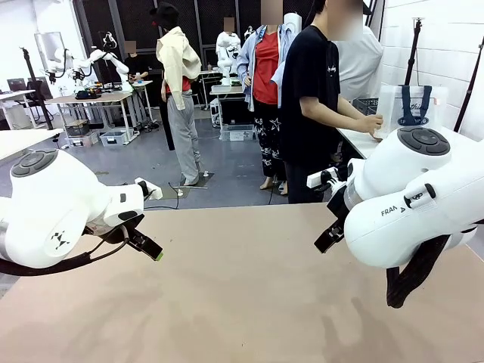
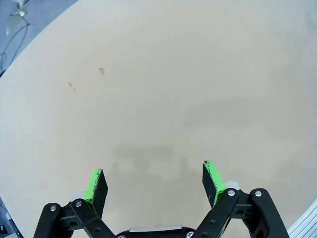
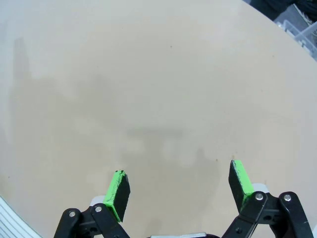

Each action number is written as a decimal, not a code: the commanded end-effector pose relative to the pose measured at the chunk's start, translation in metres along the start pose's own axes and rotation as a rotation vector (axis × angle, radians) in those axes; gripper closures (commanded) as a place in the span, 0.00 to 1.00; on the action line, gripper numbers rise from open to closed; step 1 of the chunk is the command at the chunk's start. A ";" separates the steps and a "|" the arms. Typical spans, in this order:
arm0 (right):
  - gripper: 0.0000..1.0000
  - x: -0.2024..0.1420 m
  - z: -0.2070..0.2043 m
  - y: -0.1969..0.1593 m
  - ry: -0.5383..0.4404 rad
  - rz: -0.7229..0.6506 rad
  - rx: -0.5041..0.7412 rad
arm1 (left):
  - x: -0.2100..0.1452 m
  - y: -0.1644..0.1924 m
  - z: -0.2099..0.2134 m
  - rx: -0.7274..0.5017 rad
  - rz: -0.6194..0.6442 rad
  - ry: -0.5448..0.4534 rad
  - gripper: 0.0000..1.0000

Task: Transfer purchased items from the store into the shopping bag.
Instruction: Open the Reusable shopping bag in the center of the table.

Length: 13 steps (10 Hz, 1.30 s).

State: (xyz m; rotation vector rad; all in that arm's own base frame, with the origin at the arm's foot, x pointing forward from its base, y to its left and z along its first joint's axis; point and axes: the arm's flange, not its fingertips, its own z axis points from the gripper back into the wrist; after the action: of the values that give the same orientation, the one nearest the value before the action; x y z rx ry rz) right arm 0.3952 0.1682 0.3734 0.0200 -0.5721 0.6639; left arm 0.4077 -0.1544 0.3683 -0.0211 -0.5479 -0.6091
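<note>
Standing on the robot's side, I saw the wide beige table (image 1: 242,302) stretching across to the far edge. The left arm (image 1: 53,208) bulked in from one side and the right arm (image 1: 423,197) from the other, both held above the tabletop and well apart from each other. Beyond the far edge, off to the right, a person (image 1: 310,91) in a black T-shirt stood turned toward a white side counter (image 1: 355,140). On that counter stood the shopping bag (image 1: 412,106), upright, whitish and crinkly, with navy straps and a navy oval logo. The person's hand (image 1: 372,125) rested against its near side. It was well away from both arms.

The left gripper (image 2: 156,181) hung over the tabletop with its jaws spread wide and nothing between them. Its green pads (image 2: 94,181) faced each other across bare beige. The right gripper (image 3: 178,186) hung the same way, jaws wide and holding nothing, with only the tabletop's faint shadows under it. Smallest of all, a few pale flecks (image 2: 101,71) marked the surface ahead of the left fingers.
</note>
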 end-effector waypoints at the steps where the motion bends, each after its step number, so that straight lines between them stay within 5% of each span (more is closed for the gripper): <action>1: 0.00 0.000 0.000 0.000 0.000 0.000 0.000 | -0.001 0.001 0.000 0.000 0.003 0.000 0.00; 13: 0.00 0.000 0.000 0.000 0.000 0.000 0.000 | -0.001 0.001 0.000 0.000 0.003 0.000 0.00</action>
State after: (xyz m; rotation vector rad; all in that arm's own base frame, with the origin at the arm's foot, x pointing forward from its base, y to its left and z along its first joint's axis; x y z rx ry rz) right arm 0.3952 0.1682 0.3734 0.0200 -0.5721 0.6639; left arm 0.4077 -0.1544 0.3683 -0.0211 -0.5479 -0.6091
